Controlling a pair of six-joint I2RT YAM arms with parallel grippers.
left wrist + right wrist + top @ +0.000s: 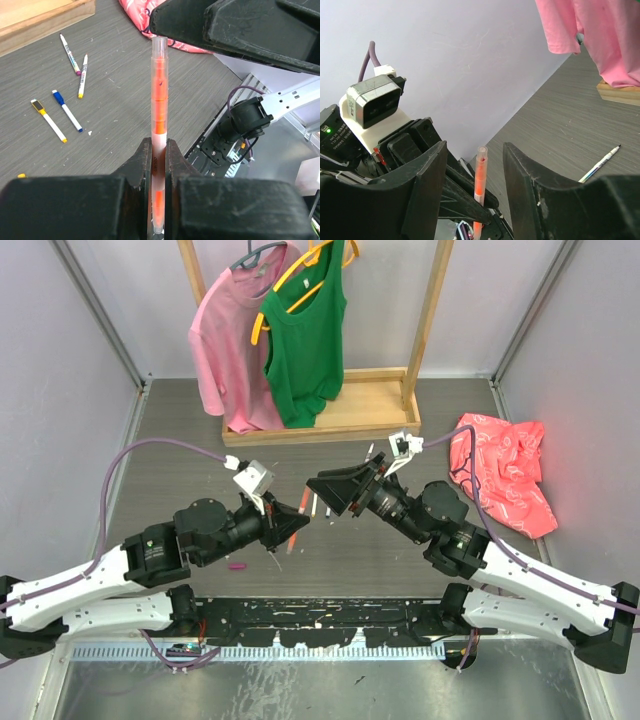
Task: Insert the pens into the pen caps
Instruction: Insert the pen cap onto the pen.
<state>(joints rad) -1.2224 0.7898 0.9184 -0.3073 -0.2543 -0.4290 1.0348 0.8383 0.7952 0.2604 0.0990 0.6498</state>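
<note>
The left jaws are clamped tight on the lower part of an orange pen (159, 100), which stands straight out from between them. Its clear top end reaches into the gap of the right jaws. These stand partly open, one on each side of the pen, and the right wrist view shows space on both sides, so they are not gripping it.

Four more pens lie on the grey bench (125, 70), beyond the left jaws and off to their left. A purple-tipped pen (70, 54) has a yellow-tipped pen (82, 76) just beside it. Nearer lie a blue-capped pen (67, 111) and a yellow-and-black-capped pen (48, 120). A magenta cap (237, 565) lies on the bench far below the left jaws.
</note>
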